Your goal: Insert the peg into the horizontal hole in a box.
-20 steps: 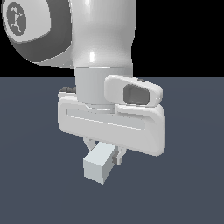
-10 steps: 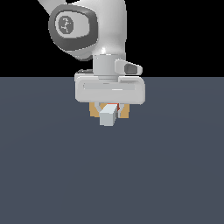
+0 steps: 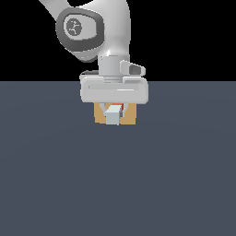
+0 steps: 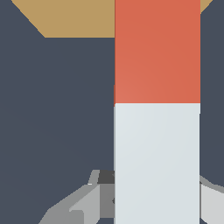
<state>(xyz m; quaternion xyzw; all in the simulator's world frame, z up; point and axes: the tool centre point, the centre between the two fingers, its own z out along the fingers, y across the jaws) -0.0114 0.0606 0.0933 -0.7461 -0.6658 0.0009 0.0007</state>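
Gripping the peg [image 3: 113, 115] by its pale half, the hand [image 3: 114, 107] held its red end toward the box [image 3: 131, 115].

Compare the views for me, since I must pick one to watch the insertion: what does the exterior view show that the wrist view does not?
Only the exterior view shows the arm, the whole gripper body, and the box face behind the peg; the hole is hidden there. Only the wrist view shows the peg's red-to-white boundary plainly. Both show peg, box and dark floor.
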